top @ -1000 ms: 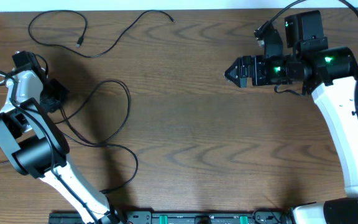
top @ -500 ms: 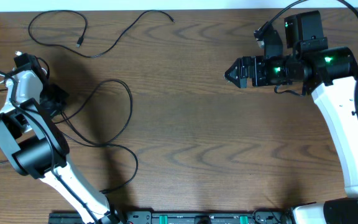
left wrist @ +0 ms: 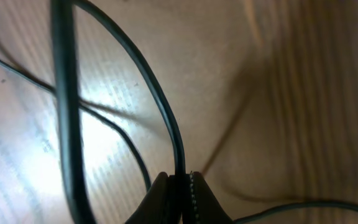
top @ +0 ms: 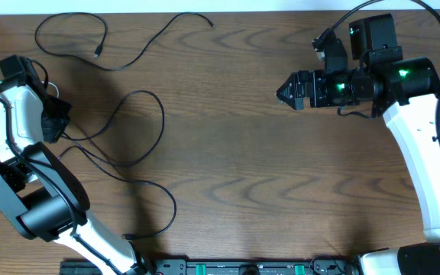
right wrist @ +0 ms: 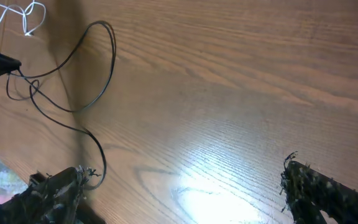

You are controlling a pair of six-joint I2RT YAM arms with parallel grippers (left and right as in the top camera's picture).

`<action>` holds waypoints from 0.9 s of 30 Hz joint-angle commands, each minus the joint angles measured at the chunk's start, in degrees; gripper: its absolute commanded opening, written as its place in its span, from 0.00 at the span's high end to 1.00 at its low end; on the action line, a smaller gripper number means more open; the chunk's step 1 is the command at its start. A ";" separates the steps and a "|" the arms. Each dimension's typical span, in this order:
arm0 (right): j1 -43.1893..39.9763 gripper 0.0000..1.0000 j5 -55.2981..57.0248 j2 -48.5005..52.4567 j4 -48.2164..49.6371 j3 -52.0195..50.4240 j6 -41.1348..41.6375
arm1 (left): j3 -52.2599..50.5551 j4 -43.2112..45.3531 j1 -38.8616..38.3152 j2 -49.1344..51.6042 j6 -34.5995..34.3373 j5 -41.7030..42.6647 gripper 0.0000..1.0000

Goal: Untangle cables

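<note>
Black cable pinched tight in the left gripper; right gripper hovers over the wooden table, jaws wide apart, empty.

Left wrist view is way too close and blurry: the left claw is chopped by the bottom edge, so only its tips show. The black cable pinched in them runs out past the top edge, and the tabletop behind is just soft streaks. From overhead that grip sits tucked under the left arm, can't see it there. In the right wrist view the white cable gets cut by the top and left edges. The right claw has both fingers running off the bottom. The plug on the upper black cable is too tiny to tell the type
</note>
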 commanded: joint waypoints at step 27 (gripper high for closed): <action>0.66 0.01 0.07 0.31 0.24 0.11 0.11 | 4.52 8.13 15.96 -8.04 13.94 13.64 0.23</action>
